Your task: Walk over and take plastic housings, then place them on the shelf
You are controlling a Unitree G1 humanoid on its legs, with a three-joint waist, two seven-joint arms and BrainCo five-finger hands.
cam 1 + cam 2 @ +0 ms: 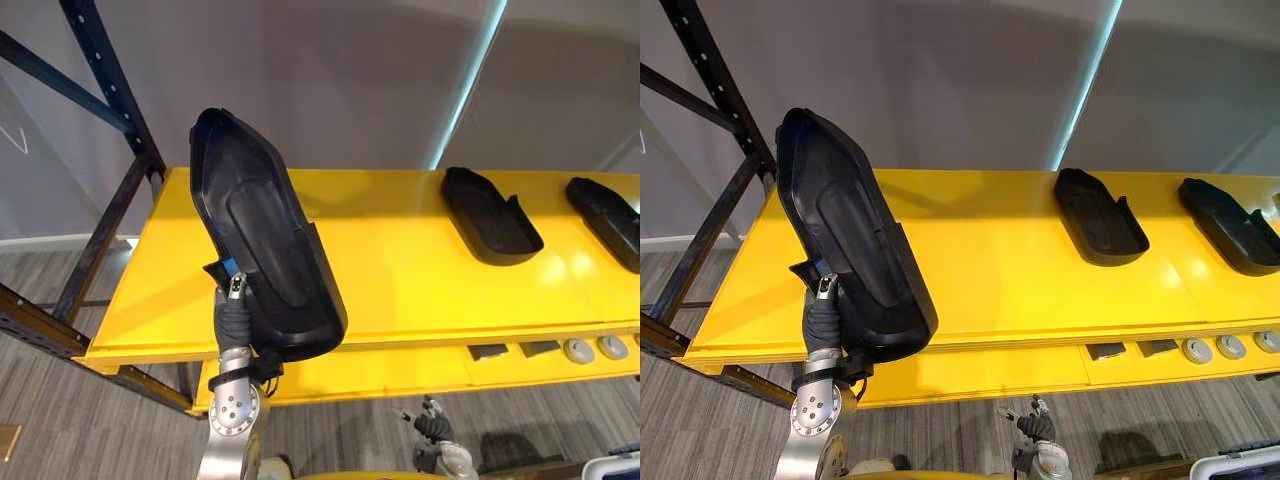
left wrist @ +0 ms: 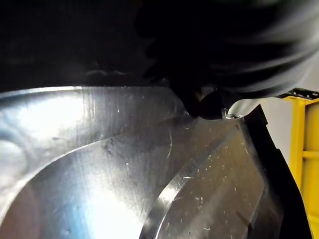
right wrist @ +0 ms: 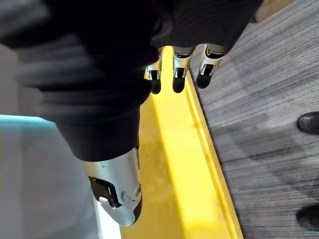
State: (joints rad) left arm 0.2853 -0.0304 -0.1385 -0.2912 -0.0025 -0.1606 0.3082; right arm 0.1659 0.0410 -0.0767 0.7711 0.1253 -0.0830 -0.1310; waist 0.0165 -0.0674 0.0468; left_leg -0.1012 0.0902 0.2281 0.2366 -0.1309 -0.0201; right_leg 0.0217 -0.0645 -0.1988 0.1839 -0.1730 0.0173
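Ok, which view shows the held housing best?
Left eye view: the whole housing shows, raised on end before the shelf, its lower end in the left hand. The right eye view shows much the same; the left wrist view, its glossy surface up close.

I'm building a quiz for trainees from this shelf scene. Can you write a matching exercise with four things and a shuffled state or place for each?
1 raised housing
2 middle housing
3 right housing
4 right robot hand

A open, holding nothing
B lying near the yellow shelf's middle
C upright, gripped by the left robot hand
D lying at the view's right edge

Pairs: 1-C, 2-B, 3-D, 4-A
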